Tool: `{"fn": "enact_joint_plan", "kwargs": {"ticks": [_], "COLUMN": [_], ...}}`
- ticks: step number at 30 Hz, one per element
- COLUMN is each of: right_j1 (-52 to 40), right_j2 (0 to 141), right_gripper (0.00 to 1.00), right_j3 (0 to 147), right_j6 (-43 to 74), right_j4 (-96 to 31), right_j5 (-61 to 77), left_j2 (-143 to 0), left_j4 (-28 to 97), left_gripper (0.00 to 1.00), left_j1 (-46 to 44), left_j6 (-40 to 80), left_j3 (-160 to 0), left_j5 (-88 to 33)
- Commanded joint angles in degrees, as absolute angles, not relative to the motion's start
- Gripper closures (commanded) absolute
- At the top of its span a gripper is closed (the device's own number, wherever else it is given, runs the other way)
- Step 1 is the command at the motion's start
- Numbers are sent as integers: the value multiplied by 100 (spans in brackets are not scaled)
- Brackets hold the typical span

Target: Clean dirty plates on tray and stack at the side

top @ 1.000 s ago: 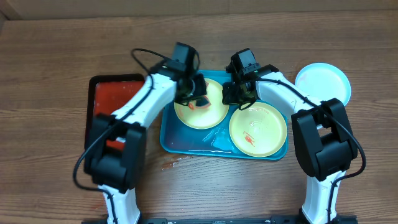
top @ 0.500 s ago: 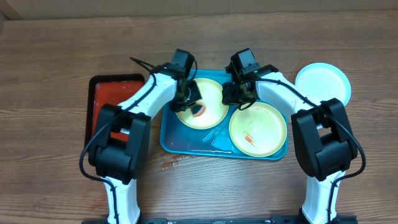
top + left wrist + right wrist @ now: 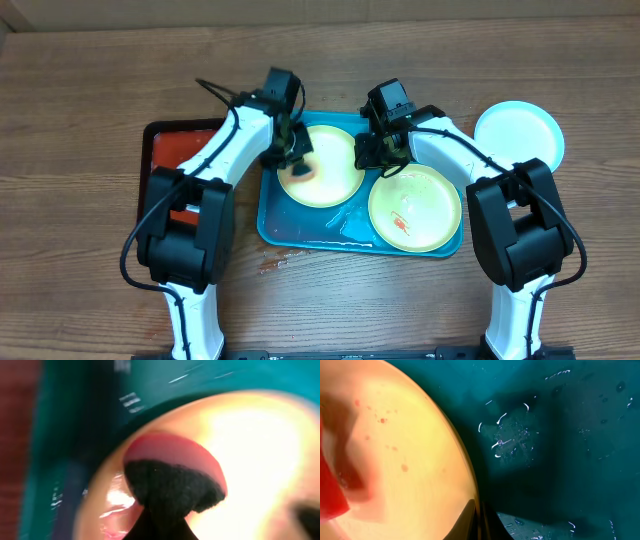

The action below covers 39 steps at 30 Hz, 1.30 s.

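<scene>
The first yellow-green plate (image 3: 335,170) lies in the turquoise tray (image 3: 285,228) toward its 11 o'clock corner. The second yellow-green plate (image 3: 415,205) sits at the tray's 4 o'clock with red smears near its middle. The first plate is the one being worked. The left gripper (image 3: 293,160) comes in at that plate's 9 o'clock edge, its jaws clamped narrow on a sponge (image 3: 172,477). The sponge's black scouring face and red body press on the plate's inner slope, which is probably where the residue collects.

At the same plate's 3 o'clock rim, the right gripper (image 3: 383,155) has its fingertips drawn together on the rim. In the right wrist view they seem to pinch the thin edge — a steadying hold, I judge, so the plate does not slide on the wet tray under the scrubbing. Red specks dot the plate there, so cleaning looks unfinished.

A water film (image 3: 512,440) glistens on the tray floor. Off the tray at its 2 o'clock, the light blue plate (image 3: 519,133) rests alone on the table (image 3: 100,80) — likely the start of the stack. A red tray (image 3: 175,155) sits at 9 o'clock.
</scene>
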<state>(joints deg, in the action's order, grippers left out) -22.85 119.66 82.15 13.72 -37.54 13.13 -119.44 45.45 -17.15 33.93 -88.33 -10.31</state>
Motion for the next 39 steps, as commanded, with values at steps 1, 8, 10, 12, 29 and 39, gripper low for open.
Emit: {"fn": "enact_joint_plan", "kwargs": {"ticks": [1, 8, 10, 12, 29, 39], "right_j1": [-2255, -2255, -2255, -2255, -2255, -2255], "right_j2": [11994, 11994, 11994, 11994, 11994, 11994], "right_gripper": [96, 96, 96, 96, 96, 96], "right_j3": [8176, 8176, 8176, 8176, 8176, 8176], "right_j6": [1404, 1402, 1402, 1402, 1402, 1402], "right_j4": [-3734, -3730, -3728, -3728, -3732, -3730], "right_j5": [1273, 1273, 1273, 1273, 1273, 1273], "left_j2": [-12049, -12457, -12582, -12702, -12772, -12818], "left_j4": [4359, 3975, 3913, 3868, 6117, 5728], "left_gripper": [96, 96, 96, 96, 96, 96], "left_j1": [-1767, -2032, -2082, -2134, -1608, -1865], "left_j6": [3367, 3865, 4049, 4246, 4206, 3785], "left_j3": [-9076, -9070, -9070, -9070, -10049, -10543], "left_j5": [-1785, -1782, -1789, -1791, 362, -1831]}}
